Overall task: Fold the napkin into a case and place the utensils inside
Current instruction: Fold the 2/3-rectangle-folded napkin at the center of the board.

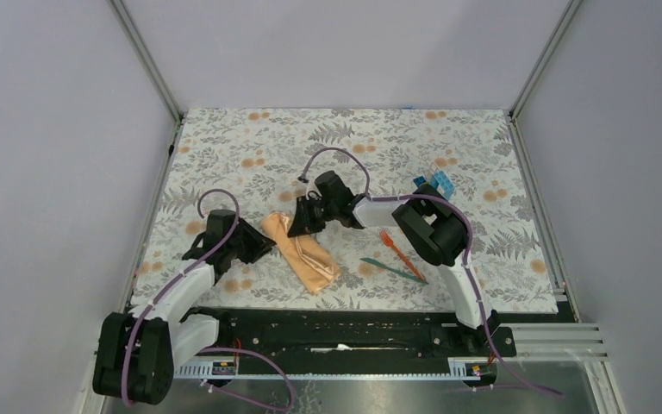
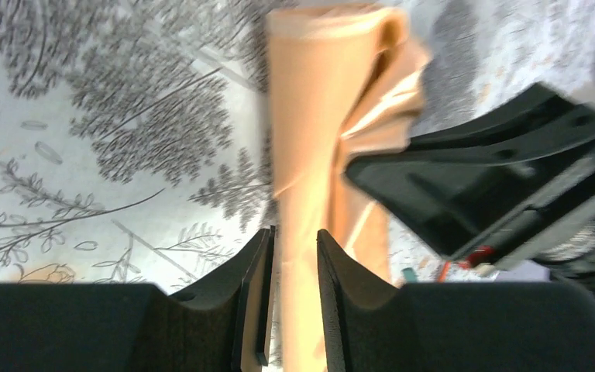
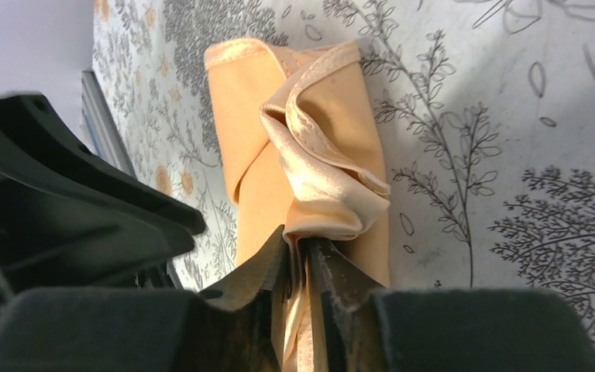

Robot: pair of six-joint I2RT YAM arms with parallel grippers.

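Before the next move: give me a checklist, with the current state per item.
1. napkin folded into a narrow strip on the mat: ok.
2. right hand pinching a bunched fold of the napkin: ok.
3. left hand has cloth clamped between its fingers: not ok.
4. Fold open enough to take the utensils: cannot tell.
5. orange utensil and teal utensil lying free on the mat, clear of the cloth: ok.
6. Utensils inside the napkin: not ok.
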